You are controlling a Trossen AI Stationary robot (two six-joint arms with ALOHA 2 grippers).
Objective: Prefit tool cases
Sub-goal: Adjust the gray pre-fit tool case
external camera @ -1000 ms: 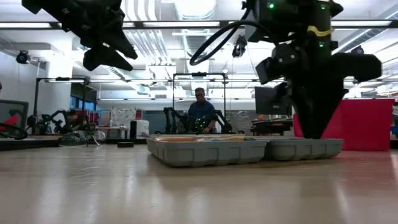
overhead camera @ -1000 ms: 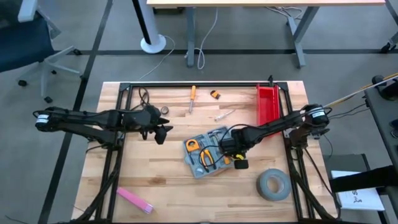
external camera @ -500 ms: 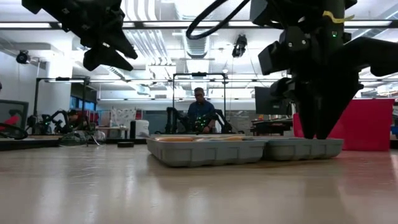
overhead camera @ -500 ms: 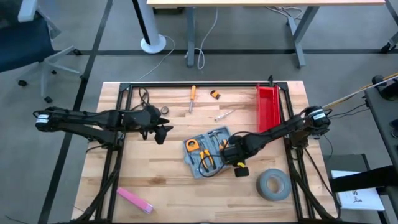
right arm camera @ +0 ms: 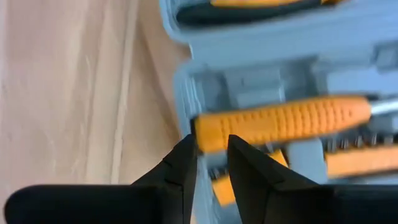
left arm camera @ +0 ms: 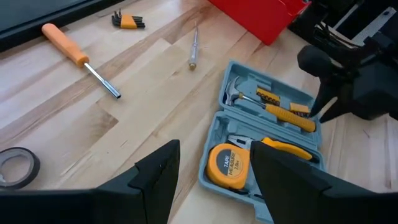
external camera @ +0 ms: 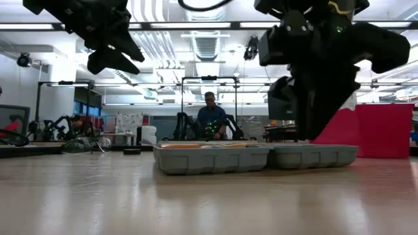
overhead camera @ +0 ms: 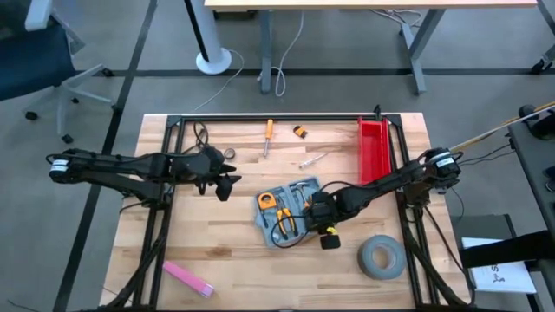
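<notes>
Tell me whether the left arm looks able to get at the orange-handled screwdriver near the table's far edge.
Probably yes. The left pincer hangs open above bare wood, and the orange-handled screwdriver lies alone beyond it with nothing between. The right pincer is busy over the tool case, out of the way.

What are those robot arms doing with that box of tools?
The right pincer is down at the open blue-grey tool case, its narrow fingers right at the end of an orange tool handle lying in the case. A hammer and a tape measure already sit in their slots. The left pincer waits open above the table, holding nothing. An orange screwdriver lies loose on the table.
</notes>
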